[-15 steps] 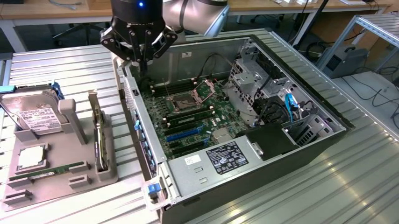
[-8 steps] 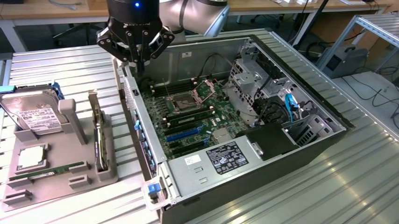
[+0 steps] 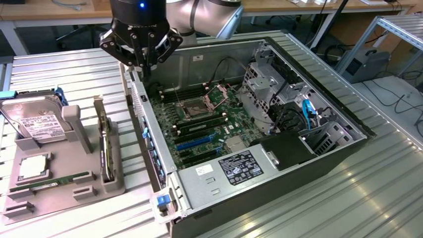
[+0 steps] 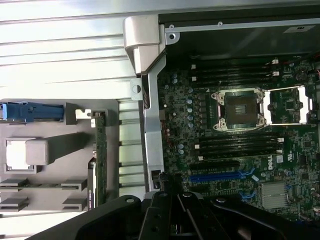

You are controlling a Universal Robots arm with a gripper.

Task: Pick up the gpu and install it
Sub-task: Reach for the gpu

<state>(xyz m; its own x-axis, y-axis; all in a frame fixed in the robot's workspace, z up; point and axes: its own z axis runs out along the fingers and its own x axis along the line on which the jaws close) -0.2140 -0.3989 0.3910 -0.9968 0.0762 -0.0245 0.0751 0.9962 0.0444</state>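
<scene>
End effector (image 3: 141,65) shut, over PC case (image 3: 198,186) rim, gpu (image 3: 104,148) apart, upright in rack (image 3: 116,184)

The arm (image 3: 198,15) is cut off by the exterior view's twelve-o'clock edge. At nine o'clock of the case (image 3: 317,168), the grey holder (image 3: 92,187) hides the lower edges of the gpu (image 3: 104,144) and the hard drive (image 3: 36,124). The power supply label (image 3: 241,167) is too small to read.

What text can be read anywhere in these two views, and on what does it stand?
"DELL": white print on the motherboard, seen in the wrist view.
Too small to read: the power supply label.
Too small to read: the hard drive label.
Too small to read: the case sticker.
</scene>
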